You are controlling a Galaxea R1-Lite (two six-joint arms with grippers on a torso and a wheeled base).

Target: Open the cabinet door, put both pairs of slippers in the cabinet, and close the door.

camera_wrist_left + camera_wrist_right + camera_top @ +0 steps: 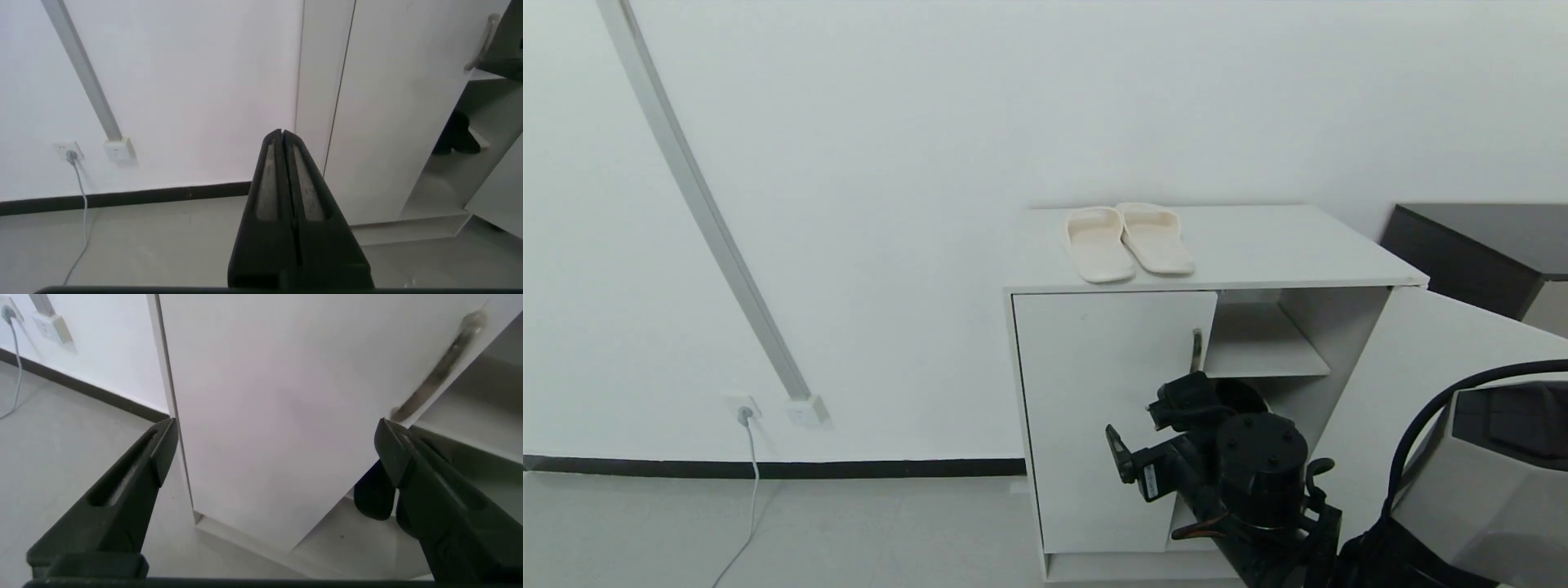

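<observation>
Cream slippers [1128, 239] lie side by side on the cabinet [1258, 245] top; the right door [1421, 384] stands open, the left door [1111, 408] closed; a dark thing [374, 492] sits low inside; the right gripper [278, 433] gapes wide before the left door; the left gripper [282, 140] is pressed closed over grey floor [849, 531] beside the white wall [890, 163].
</observation>
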